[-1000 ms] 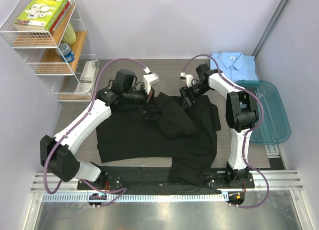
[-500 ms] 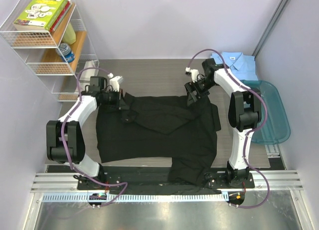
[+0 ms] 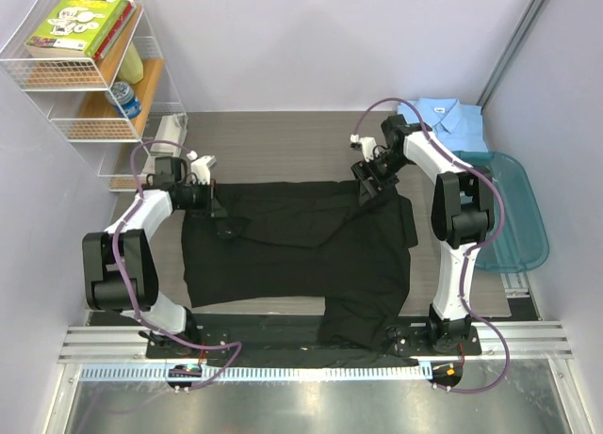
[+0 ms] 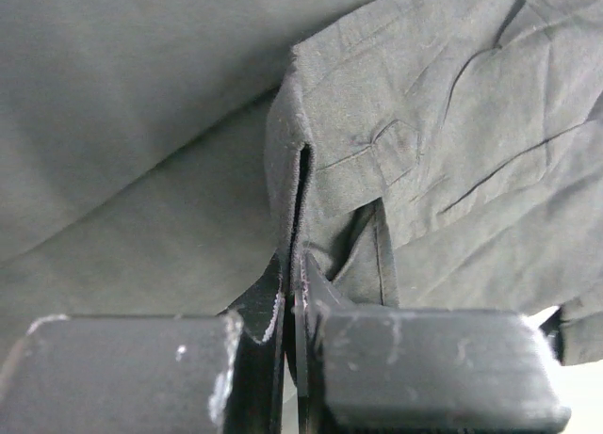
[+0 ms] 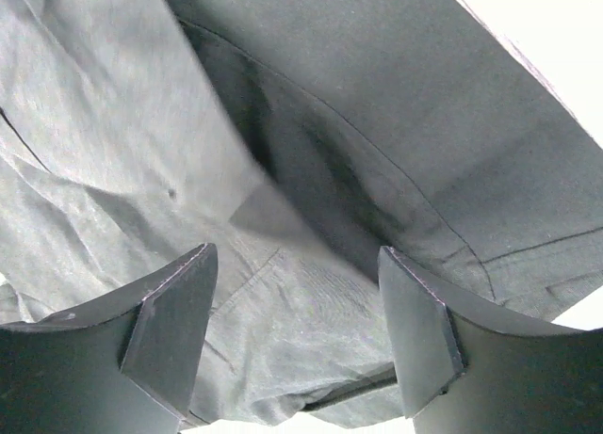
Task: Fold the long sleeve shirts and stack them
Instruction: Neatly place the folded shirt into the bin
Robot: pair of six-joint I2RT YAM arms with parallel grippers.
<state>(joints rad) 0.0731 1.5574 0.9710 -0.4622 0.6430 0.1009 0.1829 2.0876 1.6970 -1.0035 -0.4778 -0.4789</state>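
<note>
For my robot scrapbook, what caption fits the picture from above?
Left gripper pinches the black shirt, right gripper open above it, folded blue shirt at the back.

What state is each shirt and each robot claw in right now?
black shirt, spread out, far left corner pinched.
light blue shirt, folded, lying at the far right, apart from the black one.
left gripper, shut on black shirt.
right gripper, open above black shirt.

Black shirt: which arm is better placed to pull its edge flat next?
Left, probably. The left gripper is shut on a fold of the black shirt; the right gripper is open above it, holding nothing.
</note>
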